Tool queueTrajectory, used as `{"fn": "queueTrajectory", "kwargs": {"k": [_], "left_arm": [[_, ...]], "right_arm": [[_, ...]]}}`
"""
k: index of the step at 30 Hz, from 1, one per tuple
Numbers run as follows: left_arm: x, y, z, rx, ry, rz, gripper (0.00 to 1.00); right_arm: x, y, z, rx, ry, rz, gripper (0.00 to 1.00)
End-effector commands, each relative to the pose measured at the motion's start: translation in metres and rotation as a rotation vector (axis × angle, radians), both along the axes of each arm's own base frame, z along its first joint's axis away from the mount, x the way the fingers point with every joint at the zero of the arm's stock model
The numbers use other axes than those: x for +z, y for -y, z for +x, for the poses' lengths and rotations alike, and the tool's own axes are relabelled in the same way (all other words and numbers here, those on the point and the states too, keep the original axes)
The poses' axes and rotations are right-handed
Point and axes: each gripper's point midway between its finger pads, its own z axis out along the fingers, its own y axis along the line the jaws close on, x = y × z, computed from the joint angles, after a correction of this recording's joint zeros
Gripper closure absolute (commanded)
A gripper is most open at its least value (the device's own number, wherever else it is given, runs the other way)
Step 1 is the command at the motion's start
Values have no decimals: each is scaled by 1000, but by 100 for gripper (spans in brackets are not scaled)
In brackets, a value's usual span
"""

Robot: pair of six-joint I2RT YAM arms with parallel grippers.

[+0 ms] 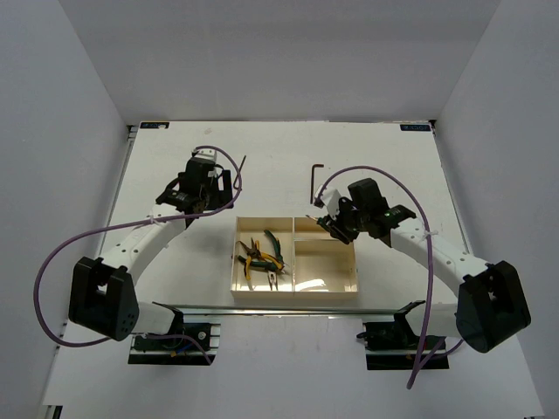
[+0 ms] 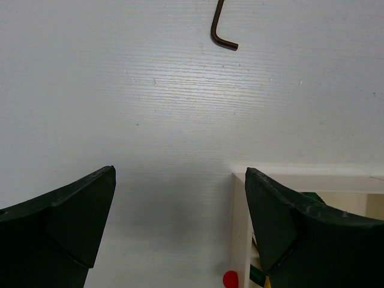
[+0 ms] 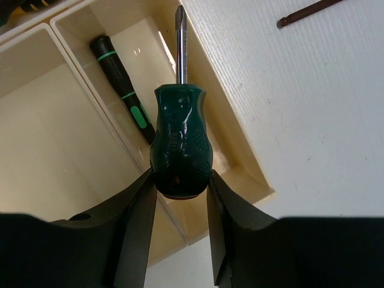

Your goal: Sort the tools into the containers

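My right gripper (image 3: 180, 180) is shut on the butt of a stubby green-handled screwdriver (image 3: 180, 135). Its shaft points out over the tray's small far-right compartment (image 3: 198, 90), where a slim dark screwdriver with green bands (image 3: 123, 90) lies. From above, that gripper (image 1: 334, 223) hangs over the cream tray (image 1: 297, 293). Orange-handled pliers (image 1: 253, 260) and green-handled pliers (image 1: 272, 244) lie in the large left compartment. Two dark hex keys rest on the table beyond the tray. My left gripper (image 2: 180, 174) is open and holds nothing, just left of the tray's far-left corner (image 2: 240, 198).
White walls close in the table on three sides. One hex key (image 2: 223, 30) lies ahead of the left gripper, and the other's end shows at the right wrist view's top edge (image 3: 309, 12). Purple cables loop off both arms.
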Motion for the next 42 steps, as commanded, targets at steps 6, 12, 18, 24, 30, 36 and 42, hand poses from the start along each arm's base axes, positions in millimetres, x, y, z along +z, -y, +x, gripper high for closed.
{"fn": "queueTrajectory", "kwargs": {"k": [6, 12, 18, 24, 30, 36, 42], "left_arm": [[-3, 3, 0, -20, -15, -2, 2], [-5, 3, 0, -25, -21, -3, 2], [-8, 5, 1, -33, -33, -4, 2], [-7, 7, 2, -37, -34, -6, 2], [-6, 5, 1, -32, -31, -2, 2], [-5, 4, 1, -25, -27, -1, 2], [-5, 4, 0, -23, -29, -2, 2]], "right_arm": [[-6, 0, 3, 6, 16, -40, 81], [-7, 3, 7, -17, 25, -53, 70], [-1, 1, 6, -17, 47, -36, 61], [6, 2, 9, -64, 48, -28, 53], [18, -3, 11, -86, 54, 15, 43], [45, -6, 20, -123, 139, 99, 41], [77, 1, 48, -338, 248, 204, 42]]}}
